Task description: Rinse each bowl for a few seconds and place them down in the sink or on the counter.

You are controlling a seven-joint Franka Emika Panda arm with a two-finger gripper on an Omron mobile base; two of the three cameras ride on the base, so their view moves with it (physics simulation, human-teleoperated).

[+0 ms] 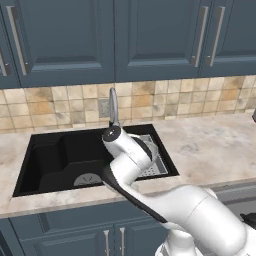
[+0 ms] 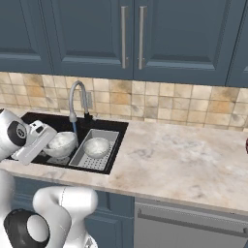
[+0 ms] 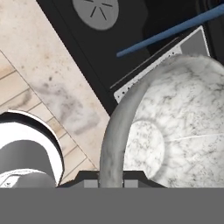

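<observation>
Closest to the hand camera, one speckled bowl (image 3: 175, 127) is filling the lower right of the hand view, its rim passing between the fingers (image 3: 110, 183), which are clamping shut on that rim. In the right base view this held bowl (image 2: 61, 143) is hanging over the black sink (image 2: 53, 125), just below the spout of the silver faucet (image 2: 77, 99), and a thin blue stream of water (image 2: 75, 128) is running down from the spout toward it. In the hand view the same stream (image 3: 170, 29) is crossing above the bowl as a slanted blue line, with the round grey drain (image 3: 95, 13) lying beyond it on the sink floor.

Just right of the held bowl, a second bowl (image 2: 97, 147) is sitting upright in the grey perforated tray (image 2: 86, 160), which is resting in the right part of the sink. The two bowls are standing near each other but apart.

From the left base view, the arm is covering most of the sink's middle, so only the tray's far right corner (image 1: 159, 162) and part of the drain (image 1: 86, 180) are showing. The beige marbled desk (image 2: 184, 155) is surrounding the sink, stretching away to the right, with the tan tiled wall (image 2: 160, 104) and dark blue cabinets (image 2: 97, 34) on the far side.
</observation>
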